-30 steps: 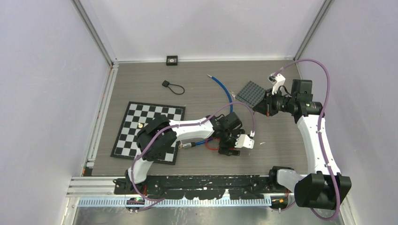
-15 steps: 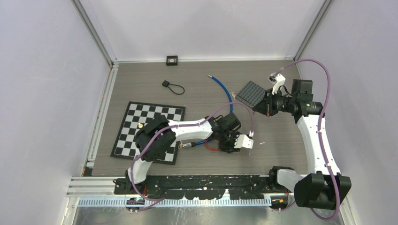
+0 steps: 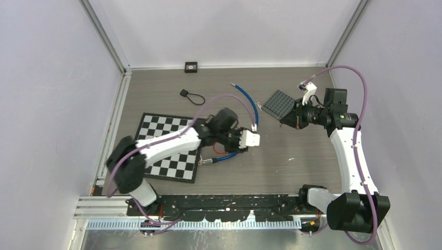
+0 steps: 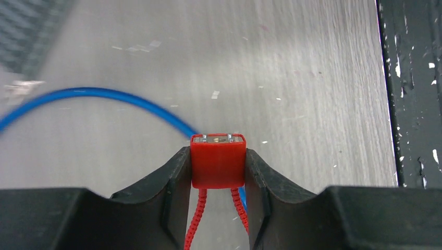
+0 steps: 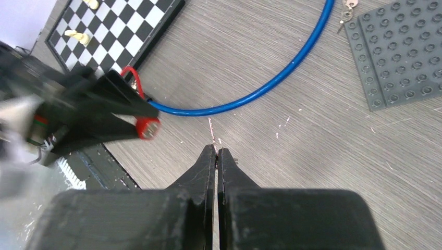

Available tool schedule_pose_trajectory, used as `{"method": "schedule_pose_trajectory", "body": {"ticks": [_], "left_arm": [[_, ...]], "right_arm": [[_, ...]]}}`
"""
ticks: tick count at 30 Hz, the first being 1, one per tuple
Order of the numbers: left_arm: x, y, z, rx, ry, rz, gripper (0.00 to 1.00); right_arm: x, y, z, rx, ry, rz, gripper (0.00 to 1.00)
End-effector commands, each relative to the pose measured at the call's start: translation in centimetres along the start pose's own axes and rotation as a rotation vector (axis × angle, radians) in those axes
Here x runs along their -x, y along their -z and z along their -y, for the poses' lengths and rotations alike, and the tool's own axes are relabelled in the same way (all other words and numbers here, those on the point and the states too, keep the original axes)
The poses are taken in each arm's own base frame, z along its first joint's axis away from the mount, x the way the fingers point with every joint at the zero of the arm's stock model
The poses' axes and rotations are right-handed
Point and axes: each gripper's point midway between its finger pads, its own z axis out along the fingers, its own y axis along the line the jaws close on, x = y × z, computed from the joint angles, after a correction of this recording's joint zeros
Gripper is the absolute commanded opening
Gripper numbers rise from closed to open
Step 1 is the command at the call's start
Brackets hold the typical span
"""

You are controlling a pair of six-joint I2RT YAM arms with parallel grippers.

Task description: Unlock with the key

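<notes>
My left gripper [image 4: 218, 156] is shut on the square body of a red cable lock [image 4: 218, 167], keyhole face pointing away from the wrist, its red cable hanging down between the fingers. From above, this gripper [image 3: 238, 140] hovers right of the chessboard. The right wrist view shows the lock [image 5: 147, 127] held off the table. A small key on a ring [image 5: 346, 10] lies on the table beside the grey studded plate. My right gripper [image 5: 216, 151] is shut with a small thin key between its fingers; it hangs at the plate's near corner [image 3: 285, 121].
A blue cable [image 3: 249, 101] curves across the middle of the table. The grey studded plate [image 3: 279, 104] lies at the back right, and a chessboard [image 3: 167, 140] with a few pieces on the left. A black cable lock [image 3: 190, 95] and a small black box [image 3: 191, 66] sit farther back.
My left gripper closed on the red lock, lifted it and swung back and left toward the chessboard. The right arm has not moved.
</notes>
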Motion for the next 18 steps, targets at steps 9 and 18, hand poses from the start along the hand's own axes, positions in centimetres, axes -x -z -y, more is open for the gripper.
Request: {"method": "schedule_pose_trajectory", "body": {"ticks": [9,18], "left_arm": [[5.6,13.7,4.9,-0.14,-0.267,0.408,0.0],[6.6,17.4,10.4,-0.291,-0.457,0.571,0.0]], "right_arm": [[0.5,-0.3,-3.1,0.172,0.022,0.022,0.01],[-0.2,-0.7,-3.4,0.203,0.012,-0.005,0.0]]}}
